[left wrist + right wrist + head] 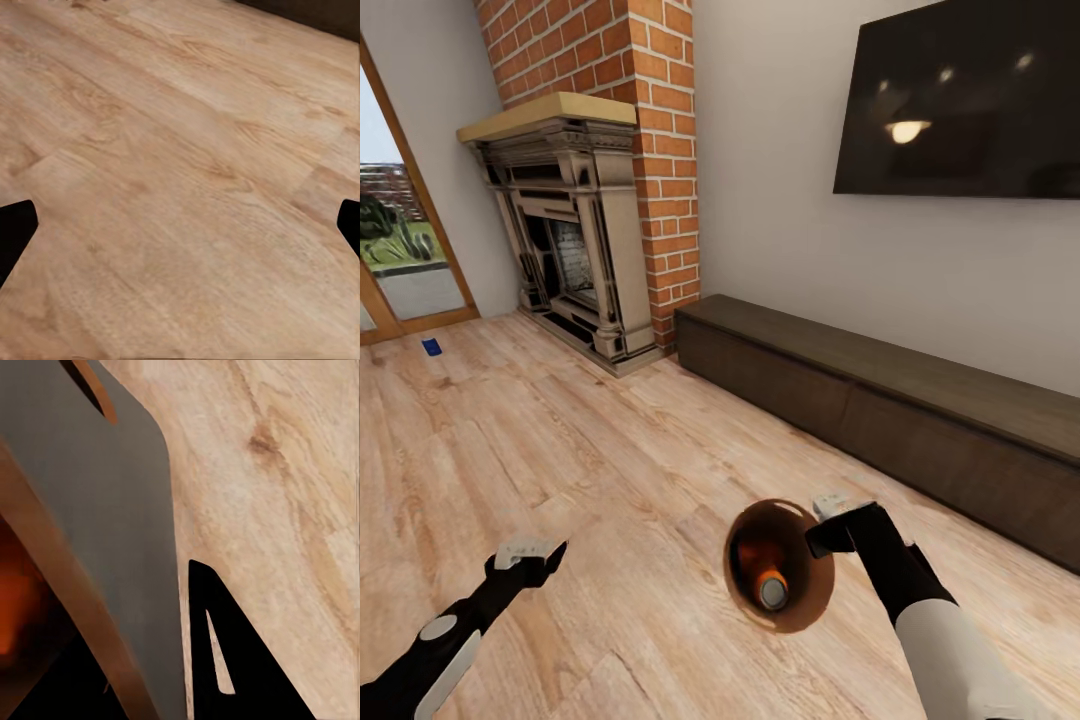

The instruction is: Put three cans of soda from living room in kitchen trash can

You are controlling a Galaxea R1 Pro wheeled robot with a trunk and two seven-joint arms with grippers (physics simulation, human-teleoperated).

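Head view: right gripper [828, 522] clamped on the rim of the tash can [800, 590], held above the wood floor [610, 450]; orange can of soda [768, 585] lying inside. Left gripper [530, 558] hanging empty over the floor, fingers apart. Blue can [431, 346] on the floor by the glass door [400, 250], well apart, left of the brick fireplace [575, 250].

Left wrist view: dark fingertips [16, 225] spread wide over bare floor [180, 187].

Right wrist view: grey bin wall [97, 510] pinched against a black finger [225, 660].
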